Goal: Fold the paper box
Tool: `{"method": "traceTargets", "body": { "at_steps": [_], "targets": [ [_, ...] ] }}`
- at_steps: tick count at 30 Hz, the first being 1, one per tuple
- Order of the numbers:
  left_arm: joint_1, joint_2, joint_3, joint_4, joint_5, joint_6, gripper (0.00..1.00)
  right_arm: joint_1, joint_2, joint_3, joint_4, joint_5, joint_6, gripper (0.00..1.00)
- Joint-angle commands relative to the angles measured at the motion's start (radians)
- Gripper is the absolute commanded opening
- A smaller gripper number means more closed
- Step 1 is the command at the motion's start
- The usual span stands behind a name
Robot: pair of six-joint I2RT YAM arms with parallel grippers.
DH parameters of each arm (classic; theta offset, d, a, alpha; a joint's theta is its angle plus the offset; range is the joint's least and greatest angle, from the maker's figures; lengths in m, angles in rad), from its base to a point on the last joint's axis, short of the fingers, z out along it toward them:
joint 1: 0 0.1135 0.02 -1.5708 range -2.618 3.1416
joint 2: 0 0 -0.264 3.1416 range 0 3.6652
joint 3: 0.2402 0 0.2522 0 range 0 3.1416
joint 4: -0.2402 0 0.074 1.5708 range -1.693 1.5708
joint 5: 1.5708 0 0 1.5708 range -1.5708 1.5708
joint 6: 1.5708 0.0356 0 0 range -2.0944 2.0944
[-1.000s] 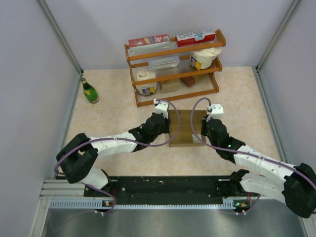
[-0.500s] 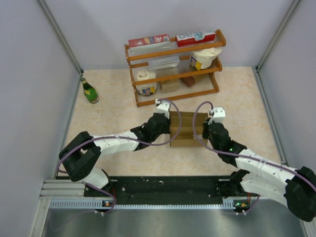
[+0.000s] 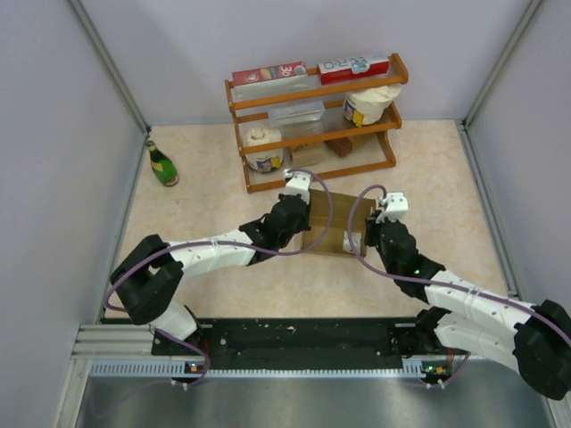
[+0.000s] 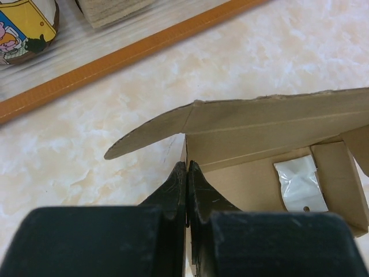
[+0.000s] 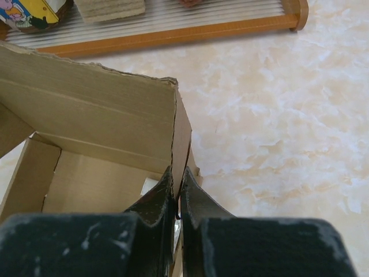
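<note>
Just finishing clenching the left jaws onto the 9 o'clock wall of the paper box (image 3: 328,227), pinching the 3 o'clock wall with the right jaws. Twisting it mid-worktop (image 3: 428,169), 6 o'clock of the rack (image 3: 312,93). Probably readying for flap-folding.

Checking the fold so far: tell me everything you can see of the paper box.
Plain brown unprinted cardboard, the box sits on the table, half erected, open on top, a curved flap splayed outward. A small white packet lies inside. The left gripper and right gripper each pinch a wall.
</note>
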Motion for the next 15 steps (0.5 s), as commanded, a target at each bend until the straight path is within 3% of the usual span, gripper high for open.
{"method": "traceTargets", "body": {
  "at_steps": [1,6,15],
  "targets": [
    [-0.034,0.022,0.049,0.104,0.170,-0.067,0.04,0.055,0.013,-0.014,0.193,-0.163,0.029,0.00],
    [-0.034,0.029,0.003,0.131,0.213,-0.156,0.13,0.058,0.006,-0.038,0.203,-0.156,0.045,0.00],
    [-0.034,0.045,-0.009,0.136,0.249,-0.204,0.13,0.061,-0.017,-0.049,0.194,-0.149,0.048,0.00]
  ]
}}
